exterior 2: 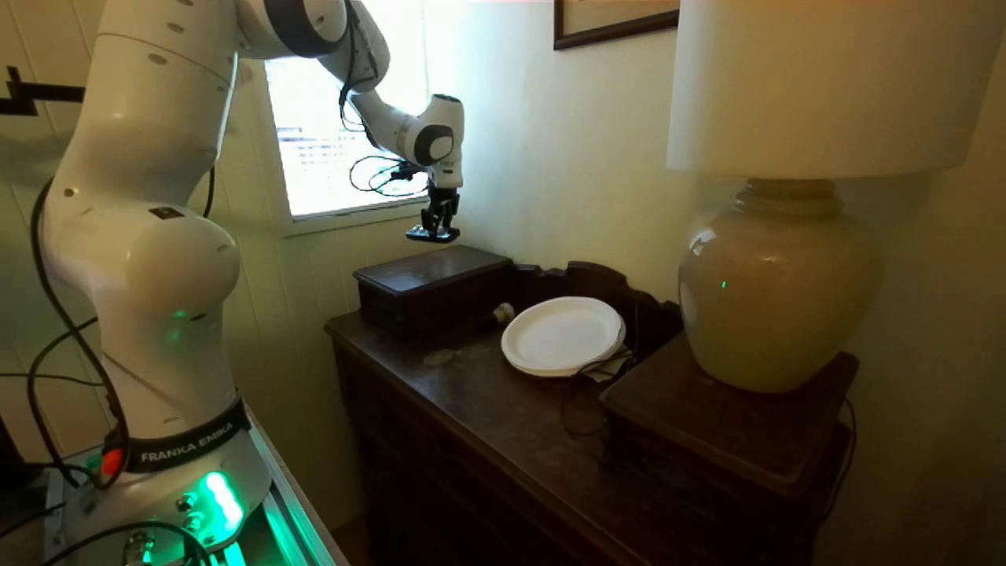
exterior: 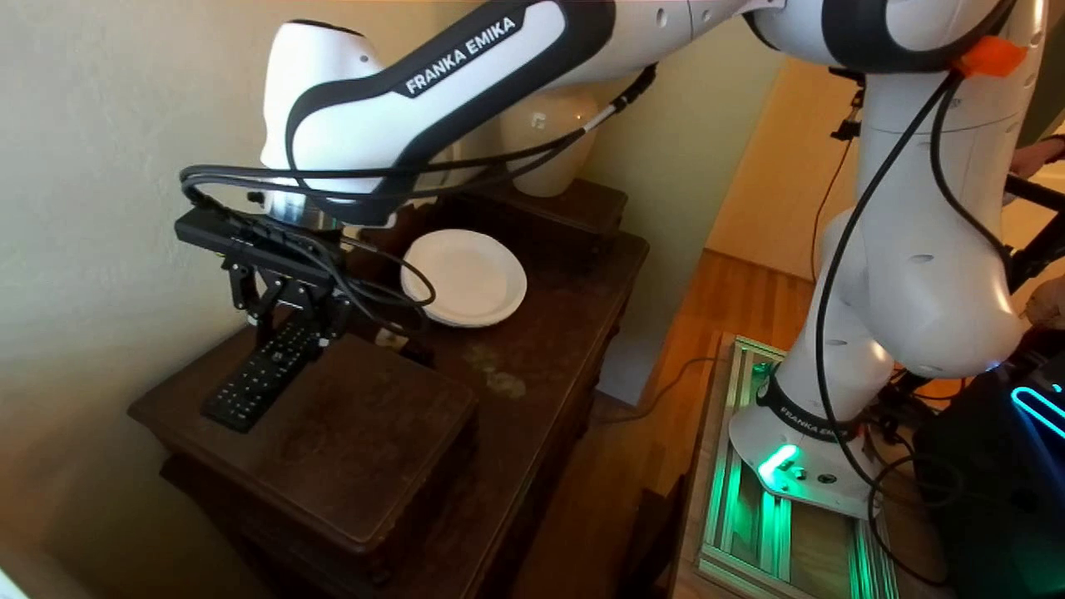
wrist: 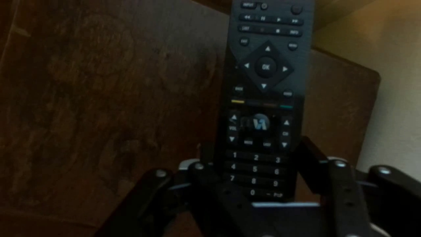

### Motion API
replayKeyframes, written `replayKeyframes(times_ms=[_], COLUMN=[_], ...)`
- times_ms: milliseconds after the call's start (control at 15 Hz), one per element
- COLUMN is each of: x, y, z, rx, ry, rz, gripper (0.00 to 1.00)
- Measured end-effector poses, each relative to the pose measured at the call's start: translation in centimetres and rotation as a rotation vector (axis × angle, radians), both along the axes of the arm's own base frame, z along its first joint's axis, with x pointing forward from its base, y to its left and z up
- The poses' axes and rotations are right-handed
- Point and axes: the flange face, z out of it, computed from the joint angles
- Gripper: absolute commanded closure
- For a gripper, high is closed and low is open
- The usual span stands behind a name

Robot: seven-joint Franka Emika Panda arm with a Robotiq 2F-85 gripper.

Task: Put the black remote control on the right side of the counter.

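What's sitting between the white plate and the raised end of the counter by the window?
In an exterior view, a small pale knob-like object lies between the white plate and the counter's raised end; what it is, I can't tell.

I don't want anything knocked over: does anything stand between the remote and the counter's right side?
Yes: the white plate sits on the counter between them, lower than the remote, and the lamp stands on the raised box at the right end.
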Motion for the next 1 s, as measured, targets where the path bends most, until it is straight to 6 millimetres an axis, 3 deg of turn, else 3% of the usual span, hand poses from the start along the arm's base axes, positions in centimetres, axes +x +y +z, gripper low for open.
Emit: replayKeyframes(times_ms=[267,800,867,1000], x=[-1.6,-1.7,-1.7,-1.7], y=[-1.8,-1.8,-1.8,-1.8], z=[0.0,0.3,0.3,0.2], rx=[0.004,0.007,0.008,0.007], ry=[-0.018,-0.022,-0.022,-0.022], rz=[-0.037,-0.041,-0.041,-0.041], gripper=[0.36,0.36,0.11,0.05])
